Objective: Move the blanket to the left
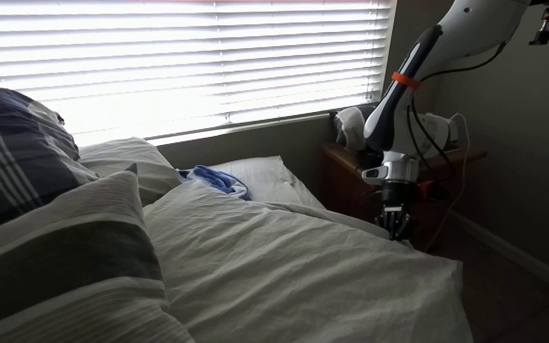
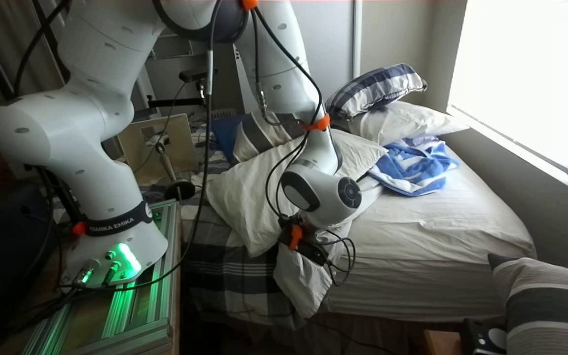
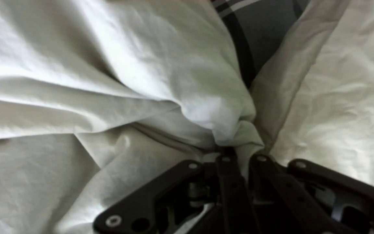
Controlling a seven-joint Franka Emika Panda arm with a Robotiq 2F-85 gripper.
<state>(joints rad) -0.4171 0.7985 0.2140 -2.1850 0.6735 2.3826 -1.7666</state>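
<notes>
The blanket (image 1: 293, 267) is a very large pale cloth with rumpled folds across the bed in an exterior view. It also shows under the arm in an exterior view (image 2: 244, 197), and pale cloth hangs over the bed's side below the wrist. My gripper (image 1: 398, 231) points down at the blanket's far right edge. In the wrist view the fingers (image 3: 243, 159) are close together with a pinched fold of the blanket (image 3: 203, 81) between them. Cloth bunches in creases to the left of the fingers. The fingertips are hidden behind the wrist in an exterior view.
A striped pillow (image 1: 65, 257) and a dark plaid pillow (image 1: 12, 147) lie on the bed. A blue-and-white towel (image 2: 412, 165) lies near the window. A wooden nightstand (image 1: 341, 157) stands behind the gripper. A grey-striped bundle (image 2: 555, 301) and the robot base (image 2: 111, 241) flank the bed.
</notes>
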